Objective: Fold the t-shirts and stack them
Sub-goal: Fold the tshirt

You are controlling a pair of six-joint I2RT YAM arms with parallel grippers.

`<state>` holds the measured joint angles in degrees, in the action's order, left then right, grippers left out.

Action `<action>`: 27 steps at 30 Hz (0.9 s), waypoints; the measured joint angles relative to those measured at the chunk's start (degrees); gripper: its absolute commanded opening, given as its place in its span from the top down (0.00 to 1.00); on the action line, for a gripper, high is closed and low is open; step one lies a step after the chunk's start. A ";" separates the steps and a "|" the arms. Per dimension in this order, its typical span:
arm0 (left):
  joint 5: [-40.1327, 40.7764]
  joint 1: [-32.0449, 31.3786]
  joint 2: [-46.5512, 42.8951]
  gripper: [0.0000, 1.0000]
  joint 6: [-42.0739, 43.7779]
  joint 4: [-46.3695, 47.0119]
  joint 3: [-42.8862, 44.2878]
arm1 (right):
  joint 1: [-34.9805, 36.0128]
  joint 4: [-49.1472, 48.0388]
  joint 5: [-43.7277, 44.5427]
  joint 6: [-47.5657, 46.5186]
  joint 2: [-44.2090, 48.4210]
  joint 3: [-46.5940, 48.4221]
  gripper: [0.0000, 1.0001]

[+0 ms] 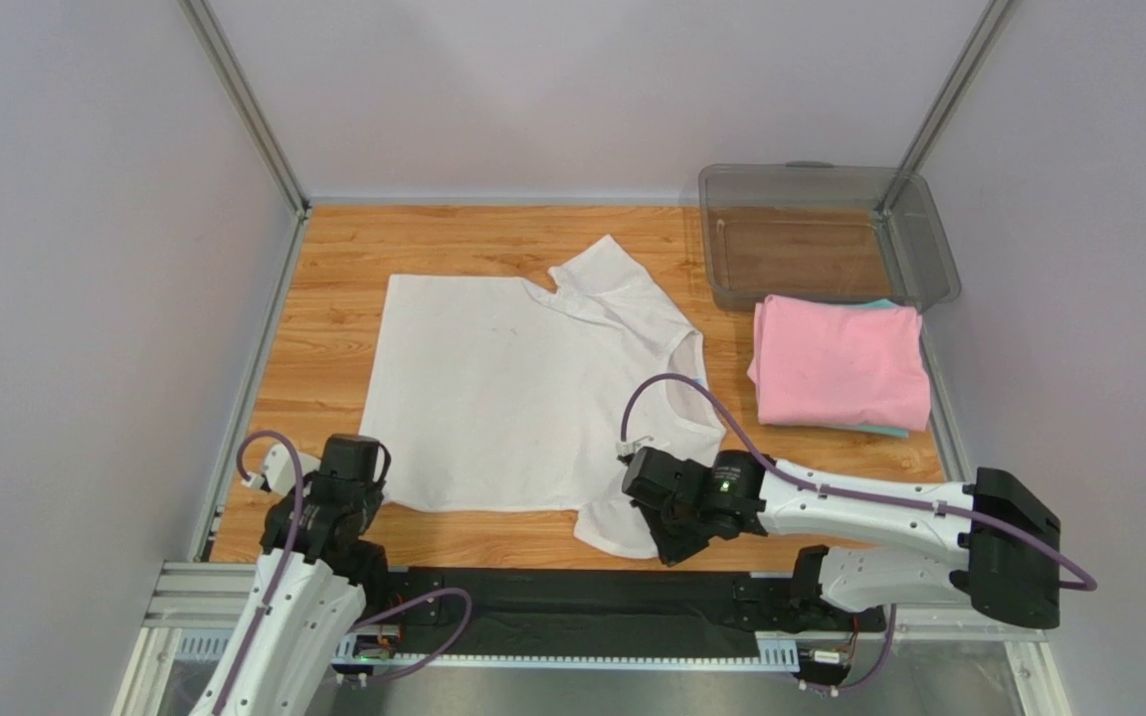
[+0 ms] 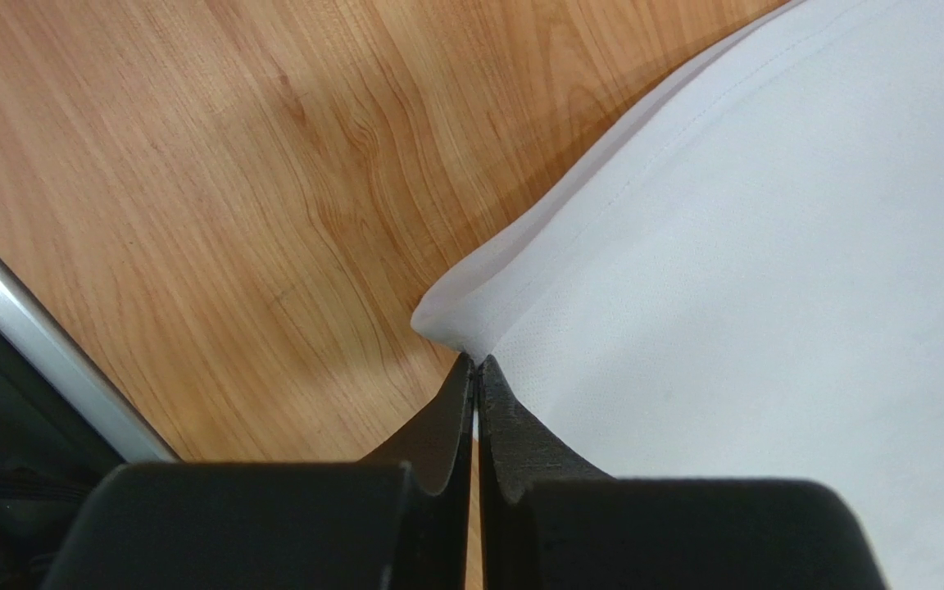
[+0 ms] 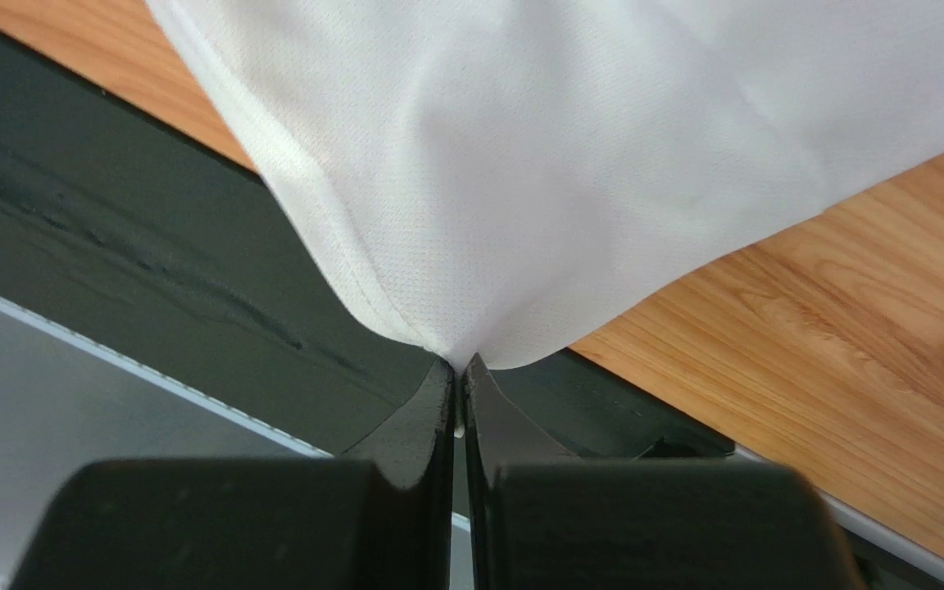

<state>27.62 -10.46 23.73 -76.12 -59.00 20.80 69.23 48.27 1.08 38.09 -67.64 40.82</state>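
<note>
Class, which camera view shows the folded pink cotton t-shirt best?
Top external: the folded pink cotton t-shirt lies whole, near the right edge. Neither wrist view shows it, only the plain white cotton t-shirt and wooden table.

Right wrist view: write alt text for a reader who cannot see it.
The right gripper, shut tight, pinches a hem corner of the white t-shirt, which fans out above it. Behind the cloth show the wooden table and a black rail along its edge.

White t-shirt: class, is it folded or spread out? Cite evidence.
Mostly spread: the white t-shirt lies open on the table, unlike the folded pink t-shirt.
</note>
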 measured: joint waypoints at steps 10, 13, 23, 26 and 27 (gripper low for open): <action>0.20 0.00 5.75 1.00 1.75 2.27 2.89 | -10.08 2.99 6.21 -4.02 0.94 6.43 1.00; 0.79 0.00 8.28 1.00 2.32 3.63 3.98 | -13.09 3.19 7.50 -5.90 1.09 8.39 1.00; 3.02 0.04 16.04 1.00 4.92 9.42 7.54 | -22.99 -0.42 9.51 -12.59 -0.07 13.53 1.00; 3.52 0.11 19.63 1.00 6.45 11.32 9.57 | -25.29 -1.90 9.46 -14.34 -2.23 15.02 1.00; 3.56 0.13 21.18 1.00 6.95 11.98 10.34 | -26.16 -2.49 9.35 -14.91 -3.04 15.52 1.00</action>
<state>31.18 -10.33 44.91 -69.17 -47.03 31.14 43.07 45.78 10.44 23.18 -70.67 56.34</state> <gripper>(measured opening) 0.006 0.011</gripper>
